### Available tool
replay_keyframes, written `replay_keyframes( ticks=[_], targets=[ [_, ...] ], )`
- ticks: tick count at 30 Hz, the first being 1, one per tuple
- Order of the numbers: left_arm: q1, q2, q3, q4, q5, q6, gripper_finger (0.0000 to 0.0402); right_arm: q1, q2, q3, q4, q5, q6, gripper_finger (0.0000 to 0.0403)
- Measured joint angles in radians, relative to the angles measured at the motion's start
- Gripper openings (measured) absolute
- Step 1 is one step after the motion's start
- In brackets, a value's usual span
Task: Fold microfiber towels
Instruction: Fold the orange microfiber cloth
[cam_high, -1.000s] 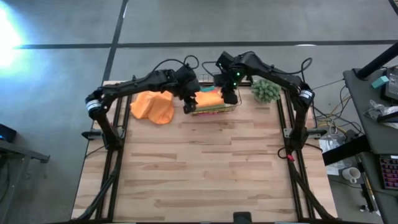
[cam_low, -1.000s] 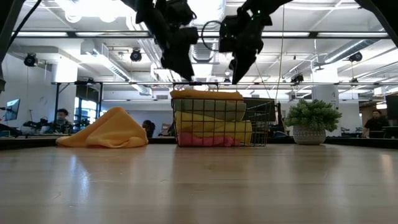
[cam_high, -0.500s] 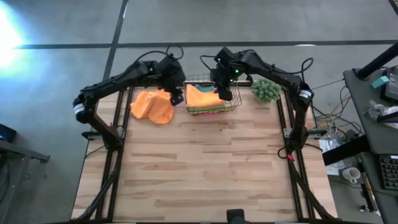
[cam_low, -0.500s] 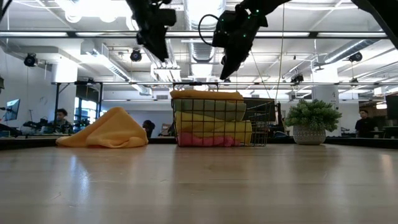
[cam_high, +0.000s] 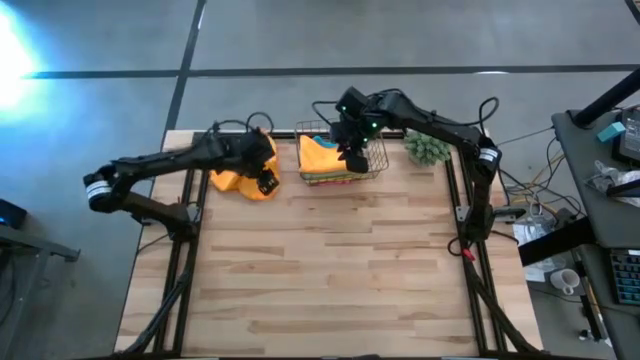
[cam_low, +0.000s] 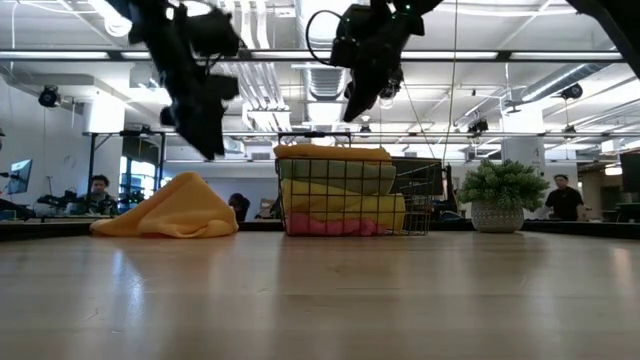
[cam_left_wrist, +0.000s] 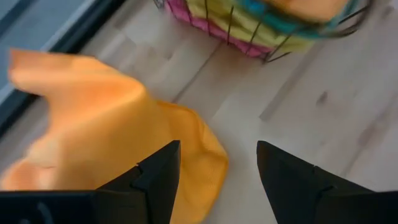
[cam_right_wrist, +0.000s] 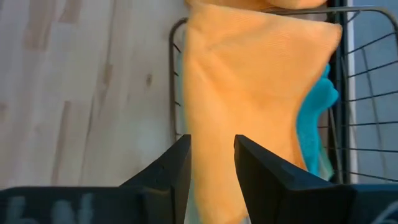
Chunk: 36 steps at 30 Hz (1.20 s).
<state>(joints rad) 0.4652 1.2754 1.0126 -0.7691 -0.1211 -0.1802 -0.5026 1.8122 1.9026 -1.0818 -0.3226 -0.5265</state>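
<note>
Left tool (cam_high: 266, 183), spread, now over crumpled orange towel (cam_high: 240, 166); right tool (cam_high: 353, 160) narrowing above basket (cam_high: 378, 160).

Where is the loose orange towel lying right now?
In the high view the loose orange towel lies crumpled on the table's far left part, just left of the wire basket, with the left hand above its near edge.

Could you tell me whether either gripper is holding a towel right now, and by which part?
Nothing is held: the left gripper hangs open above the loose orange towel, the right gripper open above the basket's orange towel.
</note>
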Motion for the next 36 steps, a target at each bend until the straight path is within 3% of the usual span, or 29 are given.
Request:
replay_keyframes(
  ticks=[5,9,14,20,24,31,36],
  targets=[
    [0.0,0.015,-0.221,0.278,-0.009,-0.081,0.0196,0.035,0.0,0.0,0.005,0.0,0.09,0.0111],
    [0.0,0.057,-0.326,0.438,-0.016,-0.134,0.0196,0.065,-0.002,0.0,0.002,0.002,0.151,0.0108],
    [0.0,0.152,-0.378,0.528,-0.058,-0.209,0.0196,0.116,-0.004,0.002,0.0,0.009,0.227,0.01],
    [-0.023,0.287,-0.369,0.63,-0.006,-0.204,0.0191,0.175,-0.005,0.002,0.004,0.01,0.332,0.0087],
    [-0.053,0.351,-0.372,0.646,-0.05,-0.202,0.0149,0.218,-0.005,0.002,0.01,0.042,0.398,0.0077],
    [-0.129,0.341,-0.375,0.635,-0.037,-0.147,0.0016,0.312,-0.005,0.002,0.01,0.12,0.497,0.0064],
    [-0.23,0.253,-0.374,0.595,0.066,-0.1,0.0007,0.377,-0.005,0.002,0.01,0.171,0.569,0.0058]
  ],
)
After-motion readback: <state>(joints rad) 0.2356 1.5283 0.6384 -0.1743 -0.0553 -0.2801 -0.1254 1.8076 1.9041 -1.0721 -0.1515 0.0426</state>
